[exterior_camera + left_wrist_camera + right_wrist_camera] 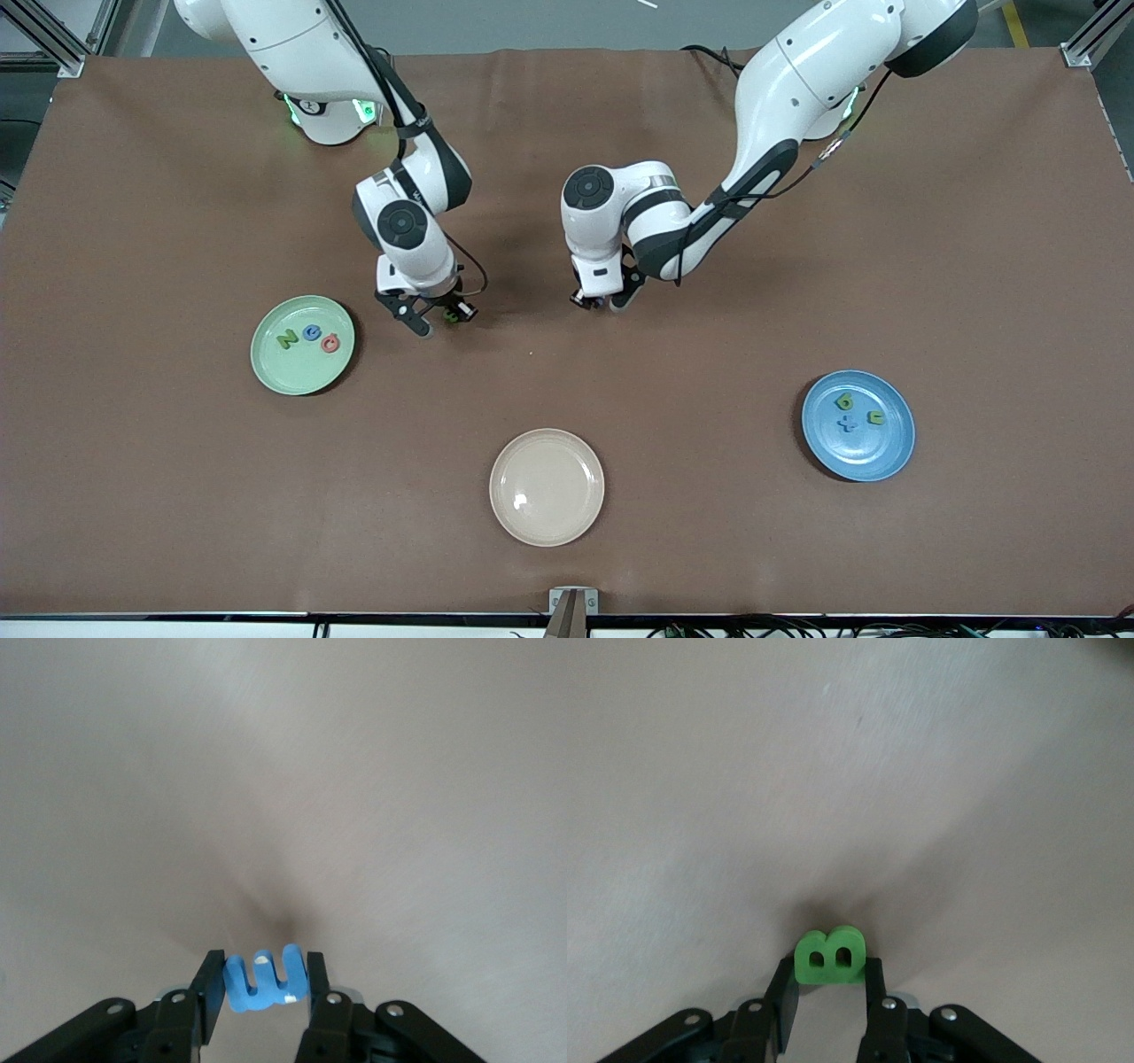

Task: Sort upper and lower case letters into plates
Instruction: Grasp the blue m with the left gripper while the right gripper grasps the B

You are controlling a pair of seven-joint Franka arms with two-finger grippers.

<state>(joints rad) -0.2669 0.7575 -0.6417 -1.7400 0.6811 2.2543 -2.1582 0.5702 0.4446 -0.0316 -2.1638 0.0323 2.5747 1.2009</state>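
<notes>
Pale green round plastic plate [302, 345] holds three letters, blue round plastic plate [858, 425] three pieces. Left gripper [263, 985] jaws clamp a blue foam letter [264, 979]; right gripper [829, 979] jaws clamp a green foam letter B [829, 958], both low over the brown bench [709, 532], undelivered.

The green plate [302, 345] lies flat at the frame's left of centre, holding a green N [287, 338], a blue e [311, 332] and a pink letter [330, 343]. The blue plate [858, 425] lies flat at lower right with three small pieces [845, 401] in it. A blue letter [264, 979] is pinched upright in the left end effector [264, 988], a green B [829, 957] in the right end effector [829, 985].
</notes>
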